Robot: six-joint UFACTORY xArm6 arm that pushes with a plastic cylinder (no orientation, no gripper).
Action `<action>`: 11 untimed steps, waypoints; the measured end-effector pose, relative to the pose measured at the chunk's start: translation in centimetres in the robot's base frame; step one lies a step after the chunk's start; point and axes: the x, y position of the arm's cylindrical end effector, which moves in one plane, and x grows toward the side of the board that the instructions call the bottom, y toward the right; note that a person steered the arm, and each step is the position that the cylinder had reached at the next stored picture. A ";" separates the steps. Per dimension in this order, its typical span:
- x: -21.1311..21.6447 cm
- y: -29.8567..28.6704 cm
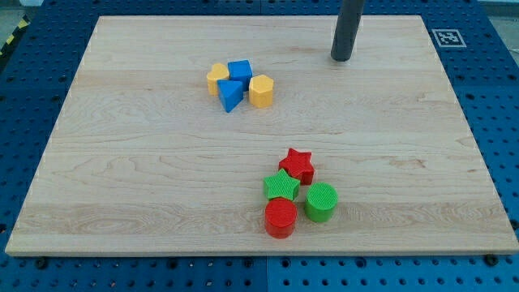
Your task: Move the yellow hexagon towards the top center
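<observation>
- Rod end first: my tip (341,58) rests on the wooden board (122,178) near the view's top, right of centre; it is a plain dark rod with no jaws, so nothing opens, closes or holds.
- Tip stands well apart from every block, up and to the view's right of the nearest cluster.
- Four blocks form that upper cluster, left of centre: the yellow hexagon (261,91) on its right side, touching or just beside the blue triangular block (231,96); a blue cube (240,70) above; a second yellow block (217,79), shape unclear, at the left.
- Four more sit packed near the view's bottom: one red star (298,165), one green star (281,186), one green cylinder (321,202), one red cylinder (280,218).
- Count: two yellow, two blue, two red, two green.
</observation>
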 end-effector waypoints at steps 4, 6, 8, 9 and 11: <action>6.3 1.8; 11.7 -1.0; 13.3 -13.5; 12.0 -13.5; 7.4 -13.5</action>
